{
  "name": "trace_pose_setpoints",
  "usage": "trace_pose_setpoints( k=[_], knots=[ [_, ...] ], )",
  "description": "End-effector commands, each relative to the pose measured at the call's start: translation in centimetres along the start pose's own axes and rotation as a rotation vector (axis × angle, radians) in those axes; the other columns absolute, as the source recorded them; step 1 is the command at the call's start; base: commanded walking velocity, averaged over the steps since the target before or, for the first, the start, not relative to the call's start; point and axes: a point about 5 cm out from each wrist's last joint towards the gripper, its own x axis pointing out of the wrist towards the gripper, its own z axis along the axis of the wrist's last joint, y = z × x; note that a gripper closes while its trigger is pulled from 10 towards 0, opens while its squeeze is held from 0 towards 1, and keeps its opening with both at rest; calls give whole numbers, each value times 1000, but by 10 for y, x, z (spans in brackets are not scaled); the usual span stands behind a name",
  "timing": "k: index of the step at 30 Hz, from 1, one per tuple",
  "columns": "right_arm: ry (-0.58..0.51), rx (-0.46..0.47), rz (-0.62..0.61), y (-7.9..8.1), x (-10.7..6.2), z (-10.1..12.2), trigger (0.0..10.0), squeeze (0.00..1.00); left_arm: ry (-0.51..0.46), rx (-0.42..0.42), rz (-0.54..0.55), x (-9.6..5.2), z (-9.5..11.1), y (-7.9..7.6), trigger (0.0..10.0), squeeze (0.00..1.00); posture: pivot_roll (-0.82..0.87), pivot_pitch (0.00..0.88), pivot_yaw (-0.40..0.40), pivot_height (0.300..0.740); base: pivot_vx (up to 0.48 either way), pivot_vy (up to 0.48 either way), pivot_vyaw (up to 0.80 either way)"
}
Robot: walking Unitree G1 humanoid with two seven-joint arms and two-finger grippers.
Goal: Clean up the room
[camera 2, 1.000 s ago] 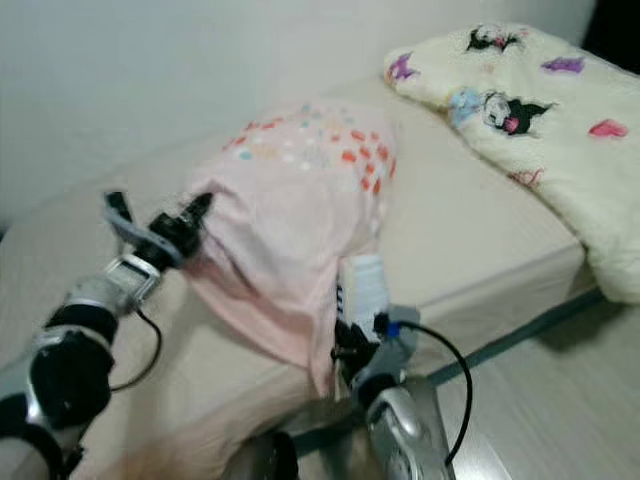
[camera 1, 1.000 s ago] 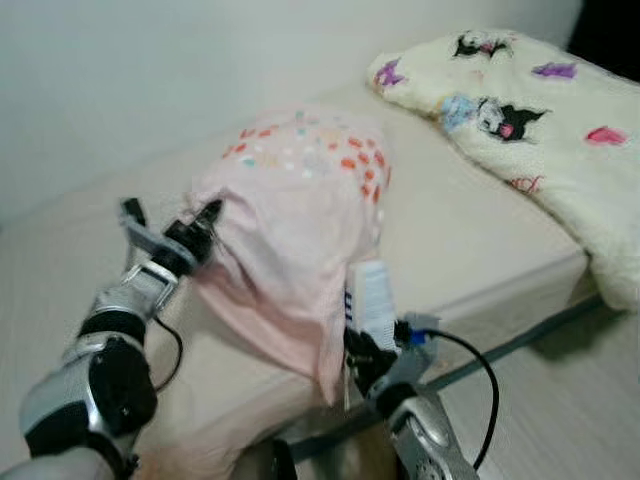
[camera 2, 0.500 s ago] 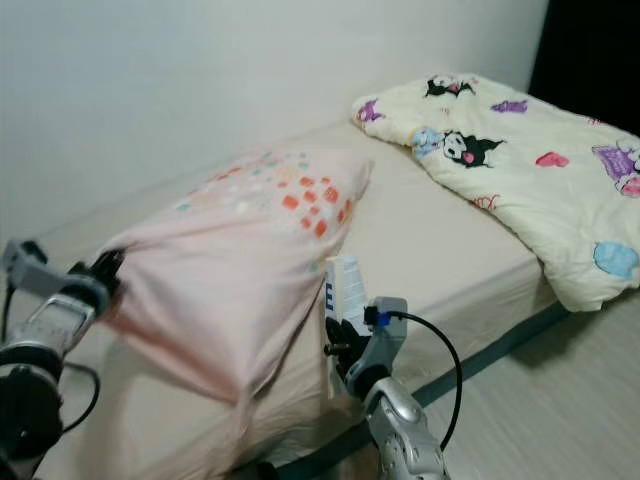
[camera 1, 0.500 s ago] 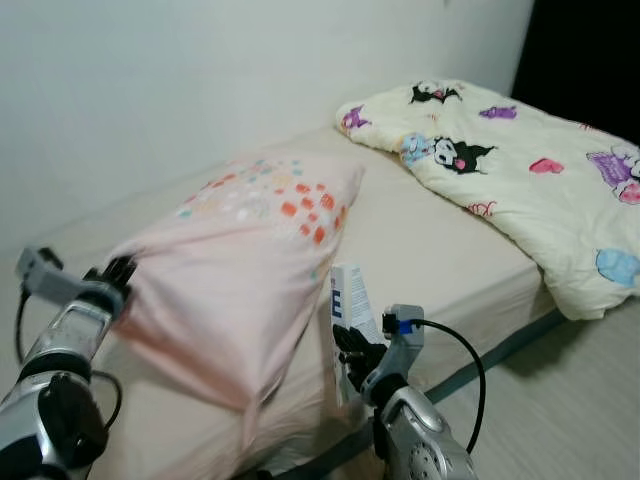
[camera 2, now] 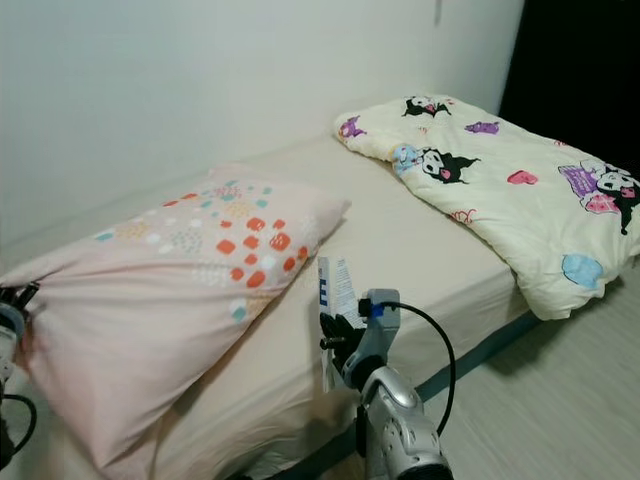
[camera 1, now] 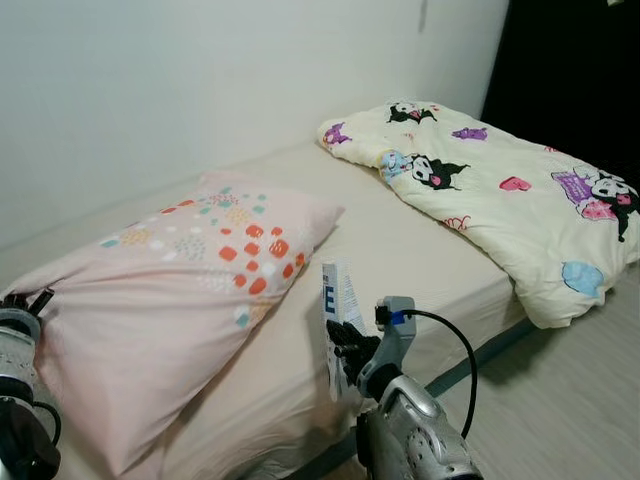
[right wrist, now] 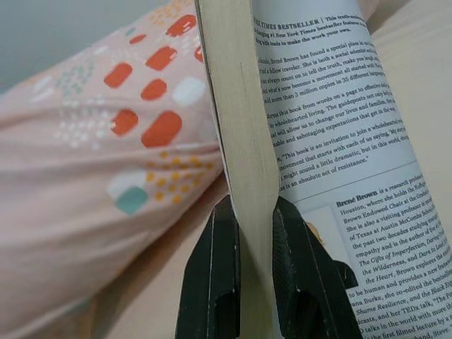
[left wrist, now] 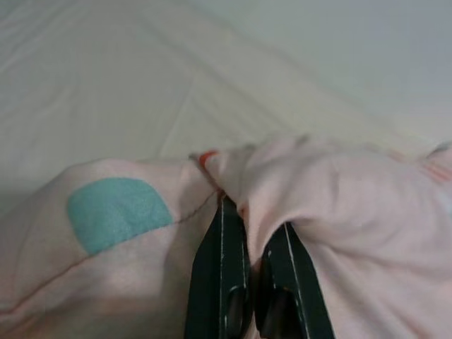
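A pink pillow (camera 1: 170, 290) with orange and teal spots is on the left half of the beige bed (camera 1: 420, 245), its left end held up by my left gripper. My left gripper (camera 1: 22, 305) is at the pillow's left corner, shut on a fold of the pillowcase (left wrist: 282, 183), with its black fingers (left wrist: 222, 268) pinching the cloth. My right gripper (camera 1: 345, 350) stands in front of the bed's near edge, shut on a white paperback book (camera 1: 338, 300) held upright; the wrist view shows its page edges (right wrist: 240, 141) between the fingers (right wrist: 212, 282) and its printed back cover (right wrist: 339, 176).
A cream blanket (camera 1: 500, 190) with cartoon prints covers the right end of the bed and hangs over its edge. A white wall (camera 1: 200, 80) runs behind the bed. Pale wood floor (camera 1: 560, 400) lies at the lower right, and a dark opening (camera 1: 570, 70) sits at the far right.
The pillow, held up off the bed a second ago, is still held up at its left end, with my left gripper lower and farther left. The camera has lifted and turned. The book stays held.
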Motion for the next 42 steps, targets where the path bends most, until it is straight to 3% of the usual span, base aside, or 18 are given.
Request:
trace_pose_setpoints(
  k=[1, 2, 4, 7, 10, 15, 19, 23, 29, 34, 39, 40, 42],
  knots=[
    [-24, -13, 43, 6, 5, 5, 10000, 0, 105, 86, -63, -8, -37, -2, 0, 0, -184, 0, 112, 580, 0, 0, 0],
    [-24, -13, 43, 6, 5, 5, 10000, 0, 105, 86, -63, -8, -37, -2, 0, 0, -184, 0, 112, 580, 0, 0, 0],
    [-13, -19, 42, 4, 5, 4, 10000, 0, 208, 59, -110, -19, -74, -7, 0, 0, -199, 0, 107, 590, 0, 0, 0],
    [-9, -21, 41, 3, 5, 3, 10000, 0, 251, 42, -138, -25, -89, -10, 0, 0, -199, 0, 107, 594, 0, 0, 0],
    [-3, -25, 37, -1, 4, 3, 10000, 0, 345, 19, -243, -38, -119, -26, 0, 0, -204, 0, 103, 604, 0, 0, 0],
    [1, -33, 29, -5, 4, 3, 10000, 0, 437, 42, -366, -53, -145, -44, 0, 0, -204, 0, 100, 618, 0, 0, 0],
    [-5, -39, 20, -9, 5, 6, 10000, 0, 495, 101, -406, -65, -163, -46, 0, 0, -205, 0, 99, 628, 0, 0, 0],
    [-14, -42, 8, -12, 7, 9, 10000, 0, 559, 186, -386, -77, -179, -29, 0, 0, -205, 0, 100, 647, 0, 0, 0],
    [-6, -42, -5, -15, 7, 7, 10000, 0, 606, 249, -343, -85, -189, -10, 0, 0, -201, 0, 99, 661, 0, 0, 0],
    [23, -40, -33, -22, 5, -1, 10000, 0, 670, 343, -282, -97, -199, 16, 0, 0, -200, 0, 96, 681, 0, 0, 0],
    [28, -40, -37, -23, 6, -2, 10000, 0, 703, 425, -273, -105, -205, 27, 0, 0, -202, 0, 97, 700, 0, 0, 0],
    [28, -40, -38, -23, 6, -2, 10000, 0, 716, 446, -271, -107, -207, 28, 10000, 0, -203, 0, 99, 705, 0, 0, 0],
    [27, -40, -39, -24, 7, -1, 10000, 0, 738, 473, -266, -111, -211, 31, 10000, 0, -203, 0, 99, 714, 0, 0, 0]
  ],
)
